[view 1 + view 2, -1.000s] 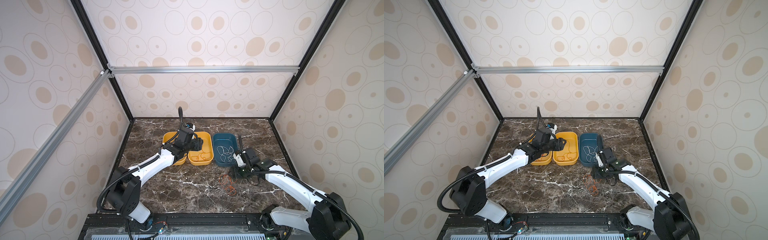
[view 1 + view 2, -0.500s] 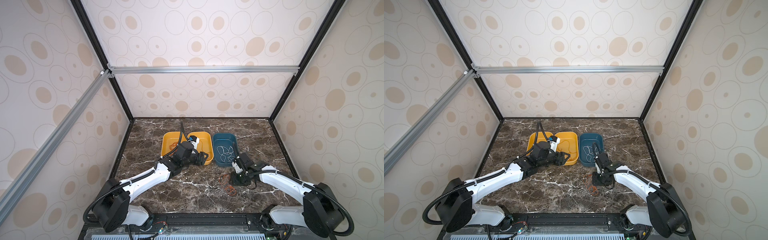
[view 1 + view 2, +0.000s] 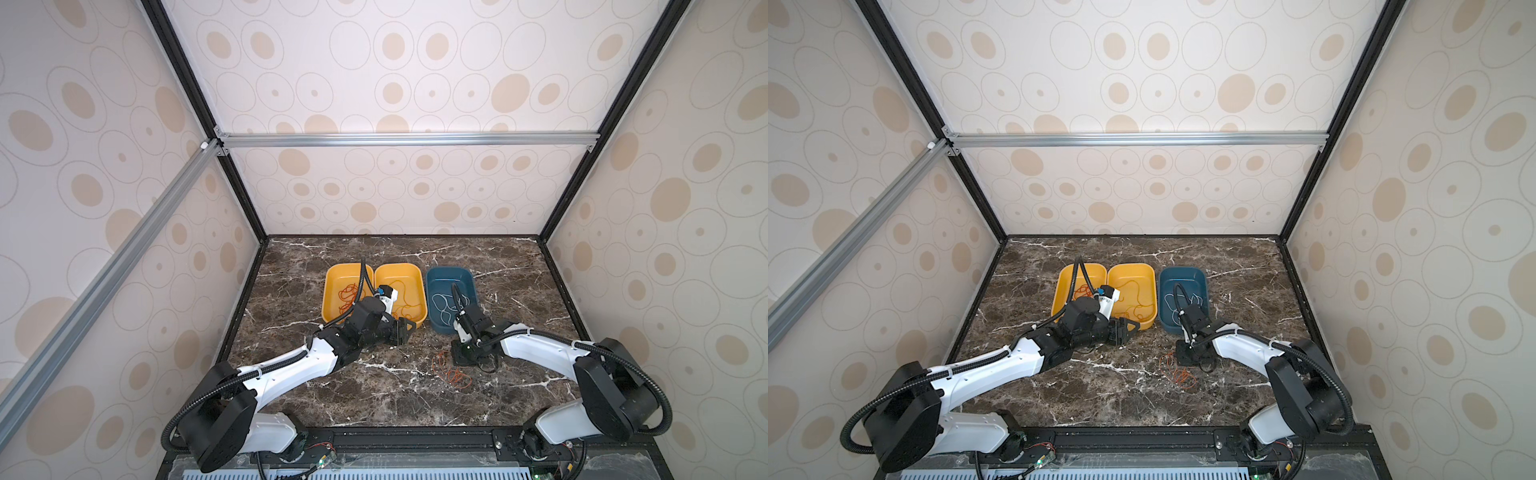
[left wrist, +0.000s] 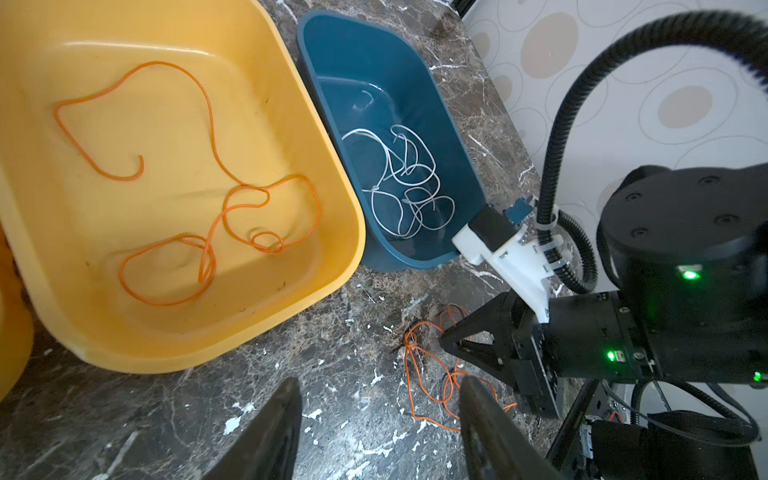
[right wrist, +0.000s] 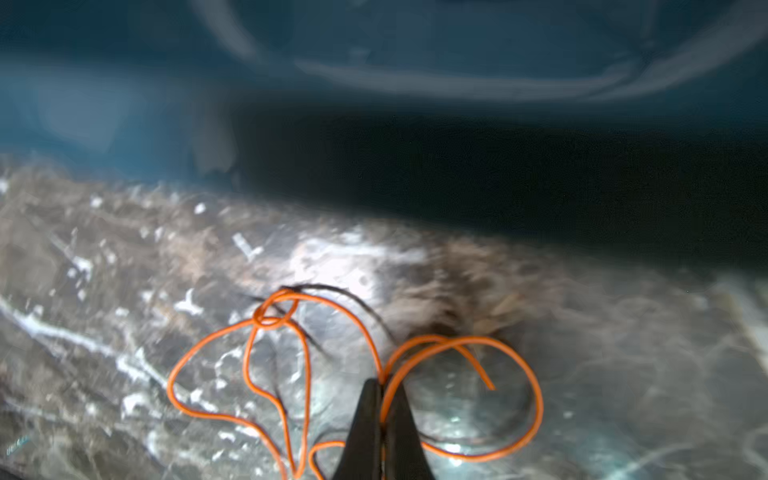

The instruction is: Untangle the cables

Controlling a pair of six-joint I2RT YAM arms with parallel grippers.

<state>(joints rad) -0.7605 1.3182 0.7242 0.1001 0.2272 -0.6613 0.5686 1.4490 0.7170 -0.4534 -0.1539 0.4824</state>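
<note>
Three plastic tubs sit in a row on the dark marble-look tabletop (image 3: 374, 395). The left yellow tub (image 3: 336, 278) has a reddish-orange wire (image 3: 347, 295) in it. The middle yellow tub (image 4: 349, 199) holds one loose orange wire (image 4: 208, 266), and the dark blue tub (image 4: 374, 62) a curly bunch of white wire (image 4: 409, 174). The knotted orange tangle (image 5: 270, 320) lies on the tabletop just in front of the blue tub. The right gripper (image 5: 380, 384) is pressed together, pinching a strand of that tangle. The left gripper (image 4: 380, 390) is spread apart with nothing in it, hovering by the middle tub's front edge.
</note>
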